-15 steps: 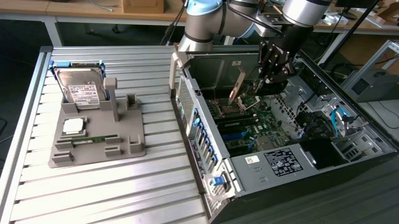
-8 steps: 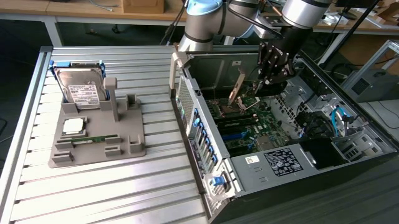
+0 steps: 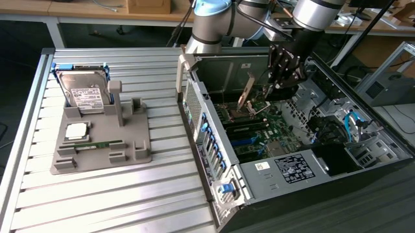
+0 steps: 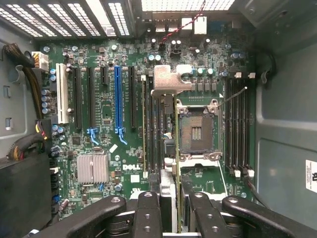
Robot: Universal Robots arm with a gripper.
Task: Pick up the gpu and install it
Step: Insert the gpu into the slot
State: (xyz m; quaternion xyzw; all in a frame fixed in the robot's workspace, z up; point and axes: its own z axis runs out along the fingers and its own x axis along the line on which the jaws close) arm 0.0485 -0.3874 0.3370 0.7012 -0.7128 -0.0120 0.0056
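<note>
The gpu (image 3: 246,93) is a thin card that hangs edge-on inside the open computer case (image 3: 214,160), above the motherboard (image 3: 272,131). My gripper (image 3: 280,80) reaches down into the case from the arm above. In the wrist view my gripper (image 4: 173,204) is shut on the gpu (image 4: 176,148), whose silvery end bracket (image 4: 171,79) points away from the camera. From there the card lies in line with the strip between the long expansion slots (image 4: 118,99) and the CPU socket (image 4: 197,130). It is held clear of the board.
A grey fixture tray (image 3: 139,153) on the slatted table holds a silver hard drive (image 3: 84,92), a square chip (image 3: 77,130) and a green memory stick (image 3: 91,144). The case walls, a drive cage (image 3: 324,111) and cables (image 4: 22,74) surround the motherboard.
</note>
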